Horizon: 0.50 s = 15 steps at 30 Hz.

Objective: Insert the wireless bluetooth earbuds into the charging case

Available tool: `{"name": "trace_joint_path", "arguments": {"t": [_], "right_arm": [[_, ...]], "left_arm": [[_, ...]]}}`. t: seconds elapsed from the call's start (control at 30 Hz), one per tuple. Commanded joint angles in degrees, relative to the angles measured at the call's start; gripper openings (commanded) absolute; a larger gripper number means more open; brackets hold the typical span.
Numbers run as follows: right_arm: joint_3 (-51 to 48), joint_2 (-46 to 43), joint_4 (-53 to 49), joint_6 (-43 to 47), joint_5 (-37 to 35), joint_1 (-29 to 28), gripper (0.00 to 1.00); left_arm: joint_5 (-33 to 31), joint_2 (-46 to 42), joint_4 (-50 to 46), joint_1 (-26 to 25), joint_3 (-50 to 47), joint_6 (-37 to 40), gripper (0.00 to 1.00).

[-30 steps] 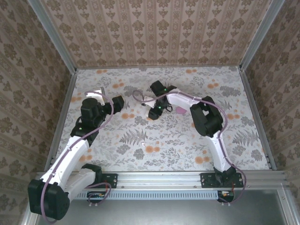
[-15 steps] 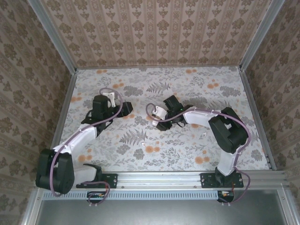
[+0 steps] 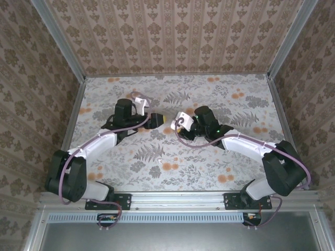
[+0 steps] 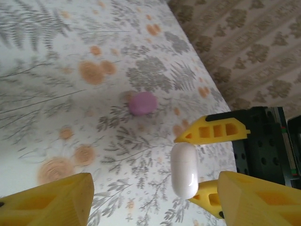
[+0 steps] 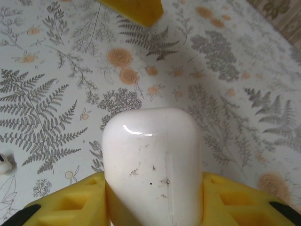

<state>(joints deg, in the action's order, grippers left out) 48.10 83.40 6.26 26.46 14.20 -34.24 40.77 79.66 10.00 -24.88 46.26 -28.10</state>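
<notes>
A white charging case (image 5: 153,160), lid closed, stands upright with my right gripper (image 5: 154,181) shut on its lower half. In the top view my right gripper (image 3: 179,125) holds it above the middle of the table. My left gripper (image 3: 158,121) faces it from the left, close by, open with a wide gap. In the left wrist view the white case (image 4: 184,169) hangs between the right gripper's yellow fingers (image 4: 211,129), ahead of my left gripper (image 4: 155,197). A white earbud (image 5: 3,164) lies on the table at the left edge of the right wrist view.
A pink case (image 4: 142,103) lies closed on the flowered table surface (image 3: 157,172) beyond the white case. Patterned walls enclose the table on three sides, with metal rails along the edges.
The left arm swung in toward the middle of the table. The right gripper carried the white case up. The left gripper came right to face it and its jaws narrowed.
</notes>
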Motion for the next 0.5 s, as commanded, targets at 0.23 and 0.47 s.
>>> {"name": "trace_joint_path", "arguments": {"t": [0.23,0.47], "right_arm": [[-1.65,-3.24,5.17,1.1,-2.85,-0.57,0.43],[-1.28,-3.24,5.88,0.86,-4.22,-0.59,0.43]], "left_arm": [[10.0,6.04,-0.76,-3.37,7.18,1.89,0.65],[10.58,7.69,-3.28,-5.09,9.09,3.56,0.65]]}}
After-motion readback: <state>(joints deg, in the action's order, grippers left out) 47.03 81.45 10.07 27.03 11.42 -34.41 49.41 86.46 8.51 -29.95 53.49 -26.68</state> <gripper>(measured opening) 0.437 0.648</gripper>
